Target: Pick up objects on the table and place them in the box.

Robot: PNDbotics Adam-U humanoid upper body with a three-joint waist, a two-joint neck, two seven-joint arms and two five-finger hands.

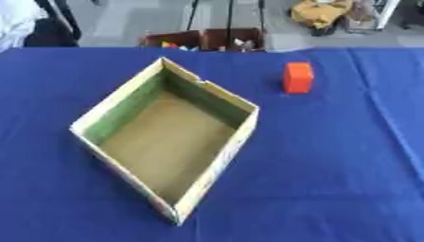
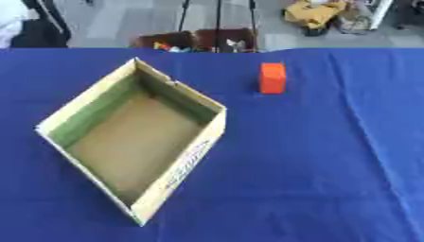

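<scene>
Open cardboard box [image 1: 217,163] nearest, side print unreadable; orange block [image 1: 298,77] beyond, apart; hands unseen.

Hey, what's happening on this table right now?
Nothing is being handled at the moment; no robot hand shows in either view. An open cardboard box sits empty on the blue tablecloth. An orange block stands apart from it, toward the far right, not yet placed in the box.
</scene>
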